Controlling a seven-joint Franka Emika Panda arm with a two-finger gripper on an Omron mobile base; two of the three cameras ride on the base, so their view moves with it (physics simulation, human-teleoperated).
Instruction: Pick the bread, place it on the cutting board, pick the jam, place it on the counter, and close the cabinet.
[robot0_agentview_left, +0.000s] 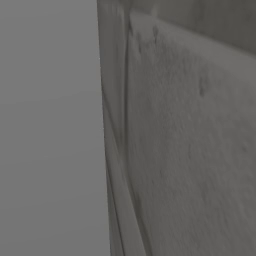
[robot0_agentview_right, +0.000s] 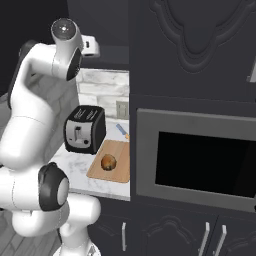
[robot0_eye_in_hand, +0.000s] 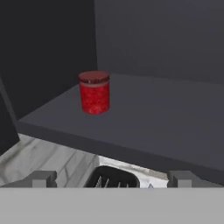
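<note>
Jam jar stands on the cabinet shelf, ahead of the raised, level, spread-fingered, empty end effector.

White arm folded upward, hand level, fingertips spread wide apart, holding nothing

Legible text: none that I can read. The jam jar, toaster below it and oven carry no readable markings.

jam on cabinet shelf, toaster, cutting board on counter
</note>
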